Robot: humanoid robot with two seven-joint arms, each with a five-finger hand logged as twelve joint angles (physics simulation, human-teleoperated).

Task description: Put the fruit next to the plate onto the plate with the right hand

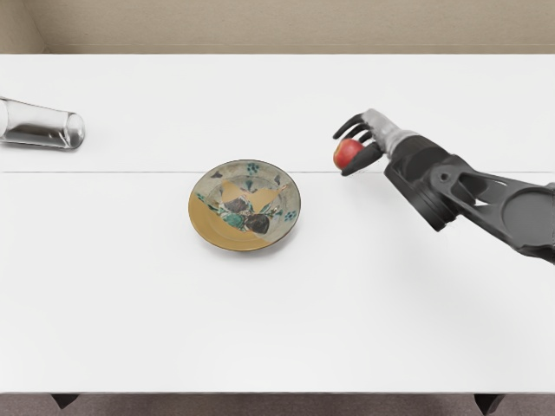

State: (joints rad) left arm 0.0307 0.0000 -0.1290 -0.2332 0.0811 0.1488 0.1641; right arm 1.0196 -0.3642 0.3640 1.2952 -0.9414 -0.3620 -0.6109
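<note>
The right hand (368, 139) is gripping the red fruit (347, 153) toward the table's (347, 303) far edge; the hold looks shallow, so it could slip before reaching the plate (201, 217).

A white table (277, 329) fills nearly the whole view under soft, even light. A thin seam (130, 172) crosses it from 9 to 3 o'clock. At 12 o'clock a beige wall (286, 24) stands behind it. At 7 and 5 o'clock dark table legs (63, 400) show above a grey-brown floor (260, 406).

White table (277, 329): plate (244, 205), toppled glass (39, 126).
</note>
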